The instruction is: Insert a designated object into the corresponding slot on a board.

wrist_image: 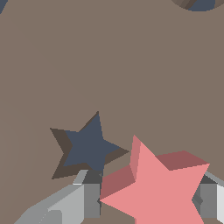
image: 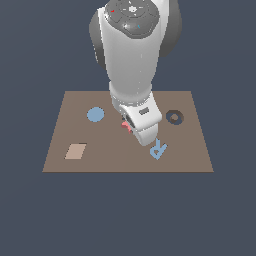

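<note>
**Red star held between the fingers, just beside its slot**

Closest to the wrist camera is the salmon-red star (wrist_image: 159, 190), sitting between the two grey fingers (wrist_image: 83, 199) of the gripper (wrist_image: 146, 201). One finger shows on each side of it, and both look pressed against the star's edges, so the jaws are spread only as far as the star's width and pinch it. From the exterior view only a sliver of red (image: 126, 126) peeks out beside the hand, low over the middle of the board.

Just beside the held star, nearly touching one of its points, is the dark navy star-shaped slot (wrist_image: 89, 148) cut into the board (wrist_image: 109, 65). The star is off to one side of the cut-out and turned a little differently from it, so it is not seated. Whether it rests on the surface or hangs just above it I cannot tell.

Around the tool the brown board (image: 65, 160) lies flat on a plain dark blue-grey ground with nothing else in the room. A blue disc (image: 95, 114) lies off toward the exterior view's left of the gripper, and a pale tan rectangle (image: 75, 151) nearer that same corner. A dark ring-shaped cut-out (image: 174, 117) is toward the exterior view's right of the hand, and a blue letter R (image: 158, 149) lies just beside it on the near side.
</note>
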Action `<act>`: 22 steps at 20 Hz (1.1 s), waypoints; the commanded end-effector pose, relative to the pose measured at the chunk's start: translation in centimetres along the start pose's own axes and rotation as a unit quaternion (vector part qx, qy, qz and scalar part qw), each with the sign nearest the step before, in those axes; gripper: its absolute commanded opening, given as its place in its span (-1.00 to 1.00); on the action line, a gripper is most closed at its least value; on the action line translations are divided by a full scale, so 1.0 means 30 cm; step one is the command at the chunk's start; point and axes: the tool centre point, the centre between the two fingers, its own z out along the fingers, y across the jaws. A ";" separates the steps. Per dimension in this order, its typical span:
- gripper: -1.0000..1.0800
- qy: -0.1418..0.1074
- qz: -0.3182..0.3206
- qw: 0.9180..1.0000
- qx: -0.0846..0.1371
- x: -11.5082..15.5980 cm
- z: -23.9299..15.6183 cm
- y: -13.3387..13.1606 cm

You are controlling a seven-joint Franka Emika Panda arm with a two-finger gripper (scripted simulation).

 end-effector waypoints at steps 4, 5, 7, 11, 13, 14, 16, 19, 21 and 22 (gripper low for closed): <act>-1.00 0.000 -0.115 0.993 0.000 0.027 -0.004 -0.047; -1.00 0.000 -0.133 0.991 0.000 0.030 -0.004 -0.055; -1.00 0.000 -0.166 0.986 0.000 0.035 -0.005 -0.070; -1.00 0.000 -0.221 0.975 0.000 0.041 -0.006 -0.096; -1.00 0.000 -0.244 0.970 0.000 0.042 -0.007 -0.108; -1.00 0.000 -0.254 0.967 0.000 0.042 -0.007 -0.113; -1.00 0.000 -0.272 0.962 0.001 0.042 -0.008 -0.122; -1.00 0.000 -0.293 0.956 0.001 0.042 -0.008 -0.133; -1.00 0.000 -0.304 0.953 0.001 0.041 -0.008 -0.138; -1.00 0.000 -0.308 0.951 0.001 0.041 -0.008 -0.140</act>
